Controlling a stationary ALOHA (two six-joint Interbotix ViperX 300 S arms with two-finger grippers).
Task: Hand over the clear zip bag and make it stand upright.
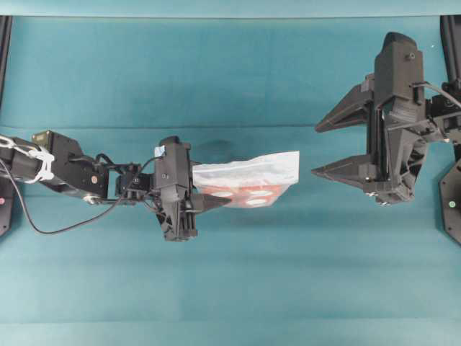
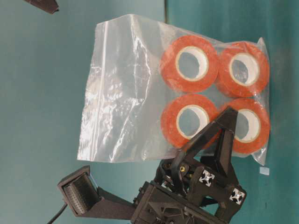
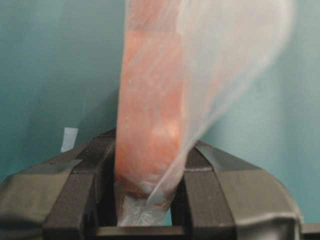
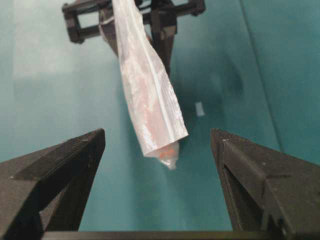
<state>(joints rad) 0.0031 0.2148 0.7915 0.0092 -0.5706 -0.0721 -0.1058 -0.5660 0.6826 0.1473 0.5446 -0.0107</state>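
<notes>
Kid: If the left pincer [image 1: 216, 203] only pinches one end of the clear zip bag [image 1: 248, 180], can the bag fall?

Helper: Yes, I think so. The bag hangs in the air above the desk [image 1: 230, 288], between both arms. The heavy tape rolls [image 2: 189, 63] could make it slip or swing.

Kid: And the right pincer [image 1: 333, 148]?

Helper: It is spread wide, well apart from the bag. It could bump the floppy end or grab only loose plastic.

Kid: How many things?

Helper: One bag, four orange-red rolls, two pincers, and one small pale scrap [image 4: 199, 109] on the desk.
</notes>
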